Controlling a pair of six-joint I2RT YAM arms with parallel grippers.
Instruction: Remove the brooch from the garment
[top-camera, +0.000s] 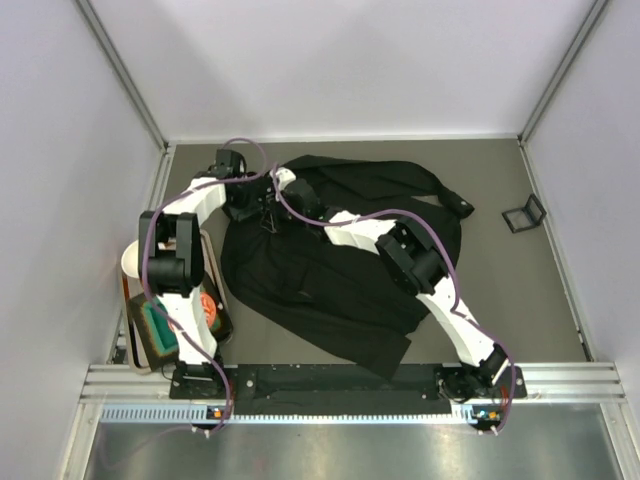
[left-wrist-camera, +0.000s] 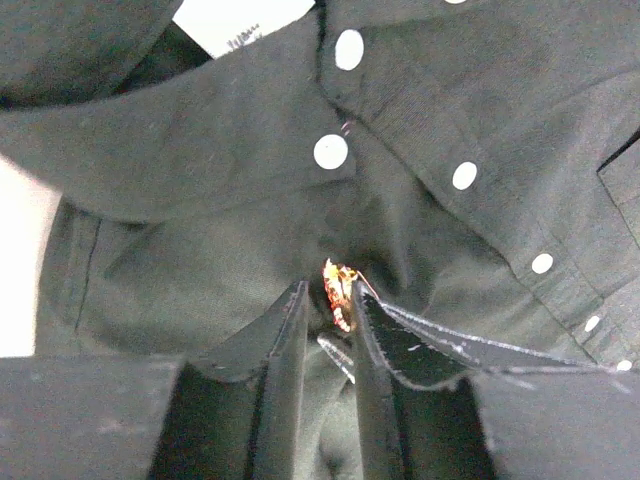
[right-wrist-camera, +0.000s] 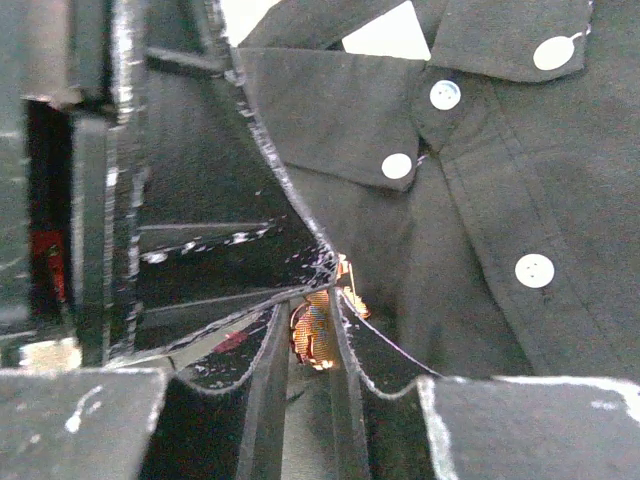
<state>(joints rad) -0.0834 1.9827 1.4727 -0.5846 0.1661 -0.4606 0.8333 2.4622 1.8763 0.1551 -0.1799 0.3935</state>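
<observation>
Your dull grey-brown tabletop (top-camera: 520, 300) carries a crumpled black long-sleeved shirt (top-camera: 320, 290) across its middle. A small black wire frame (top-camera: 524, 214) sits well apart at the right, and a teal-faced box (top-camera: 160, 330) at the left edge.

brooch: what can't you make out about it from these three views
Left wrist: the brooch is partly hidden behind the left fingers; its shape and whether it is gripped are unclear.
Right wrist: the brooch is blurred between the right fingers; held or pinned, cannot tell.
Top external: the brooch is not visible; both wrists cover the garment at the collar.
</observation>
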